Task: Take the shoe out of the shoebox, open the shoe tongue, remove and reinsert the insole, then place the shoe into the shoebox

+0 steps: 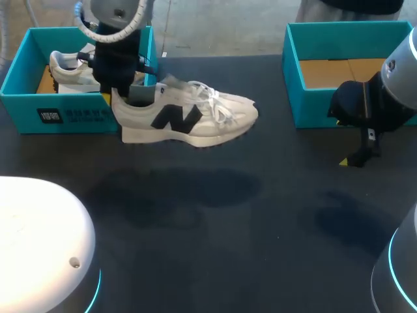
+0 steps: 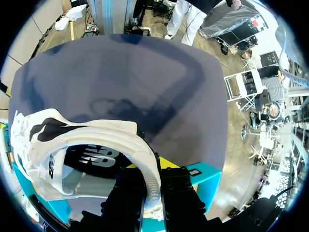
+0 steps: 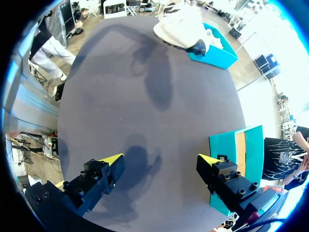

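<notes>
A white sneaker (image 1: 189, 117) with a dark letter on its side hangs above the table, toe pointing right, just in front of the left teal shoebox (image 1: 65, 117). My left gripper (image 1: 124, 91) is shut on its heel collar; in the left wrist view the collar (image 2: 153, 188) is pinched between the black fingers, over the box edge (image 2: 207, 176). A second white shoe (image 1: 68, 65) lies in that box. My right gripper (image 1: 355, 156) stands open beside the right teal shoebox (image 1: 313, 111), holding nothing (image 3: 159, 159). From there the sneaker (image 3: 181, 24) shows far ahead.
The right shoebox (image 3: 241, 145) holds only brown cardboard. The dark tabletop (image 1: 215, 215) stretches between both boxes, carrying the shoe's shadow. A white rounded robot part (image 1: 39, 241) fills the near left corner.
</notes>
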`<state>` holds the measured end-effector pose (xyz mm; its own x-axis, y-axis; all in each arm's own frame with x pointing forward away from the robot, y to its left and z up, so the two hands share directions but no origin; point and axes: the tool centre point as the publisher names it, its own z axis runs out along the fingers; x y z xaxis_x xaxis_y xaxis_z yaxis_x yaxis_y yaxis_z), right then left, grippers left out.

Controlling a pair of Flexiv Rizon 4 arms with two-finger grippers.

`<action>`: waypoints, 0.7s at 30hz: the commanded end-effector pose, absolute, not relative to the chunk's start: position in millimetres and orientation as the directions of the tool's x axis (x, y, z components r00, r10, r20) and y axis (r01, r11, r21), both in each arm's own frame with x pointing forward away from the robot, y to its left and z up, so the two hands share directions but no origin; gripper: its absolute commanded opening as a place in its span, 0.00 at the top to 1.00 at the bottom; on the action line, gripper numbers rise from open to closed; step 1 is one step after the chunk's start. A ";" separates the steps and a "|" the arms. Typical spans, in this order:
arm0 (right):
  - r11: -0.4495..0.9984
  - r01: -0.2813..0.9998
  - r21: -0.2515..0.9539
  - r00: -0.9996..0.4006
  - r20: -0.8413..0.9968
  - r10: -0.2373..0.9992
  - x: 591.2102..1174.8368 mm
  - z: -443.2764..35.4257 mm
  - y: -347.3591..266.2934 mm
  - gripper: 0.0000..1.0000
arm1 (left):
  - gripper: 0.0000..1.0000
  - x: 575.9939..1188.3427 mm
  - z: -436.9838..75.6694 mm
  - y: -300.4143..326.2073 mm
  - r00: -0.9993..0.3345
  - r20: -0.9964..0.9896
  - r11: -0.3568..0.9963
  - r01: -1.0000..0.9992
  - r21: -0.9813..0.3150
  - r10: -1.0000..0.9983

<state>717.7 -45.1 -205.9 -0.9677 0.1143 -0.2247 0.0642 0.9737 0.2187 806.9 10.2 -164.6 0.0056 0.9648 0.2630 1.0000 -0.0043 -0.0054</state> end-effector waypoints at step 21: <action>0.974 0.065 0.217 -0.967 -0.226 0.115 717.9 -207.3 -44.6 0.00 | 1.00 764.5 -196.4 -41.8 0.055 0.290 -0.061 0.998 0.012 0.956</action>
<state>717.7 -45.1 -205.9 -0.9677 0.1142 -0.2247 0.0641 0.9737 0.2187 764.3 -38.5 -187.8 0.0569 0.9552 0.2905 0.9980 -0.0626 0.0103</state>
